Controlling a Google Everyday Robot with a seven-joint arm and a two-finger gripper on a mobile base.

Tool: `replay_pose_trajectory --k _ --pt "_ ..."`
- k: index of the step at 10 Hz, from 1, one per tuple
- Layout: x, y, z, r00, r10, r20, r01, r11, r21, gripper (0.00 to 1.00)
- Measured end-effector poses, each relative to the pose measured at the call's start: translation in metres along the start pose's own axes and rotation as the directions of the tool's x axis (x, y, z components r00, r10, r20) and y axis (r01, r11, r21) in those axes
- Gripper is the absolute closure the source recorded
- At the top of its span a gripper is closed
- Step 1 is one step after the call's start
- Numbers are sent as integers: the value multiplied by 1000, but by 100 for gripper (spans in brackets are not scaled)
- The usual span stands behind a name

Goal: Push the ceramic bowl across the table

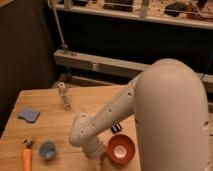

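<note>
The ceramic bowl (121, 149), glossy orange-red and round, sits upright on the light wooden table (50, 130) near its front edge, right of centre. My white arm reaches down from the upper right, bends at the elbow (82, 131) and ends at the gripper (96, 153), low on the table just left of the bowl and touching or almost touching its rim. The gripper's end is largely hidden by the wrist and the frame's bottom edge.
A small blue cup (47, 149) and an orange-handled tool (26, 158) lie at the front left. A blue sponge (29, 114) lies at the left, and a clear bottle (65, 96) stands at the back. A small dark striped object (116, 128) shows behind the arm.
</note>
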Motion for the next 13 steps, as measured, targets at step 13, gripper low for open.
replay_pose_trajectory --k 13 --pt "133 19 79 948 317 -12 -317 946 -67 35"
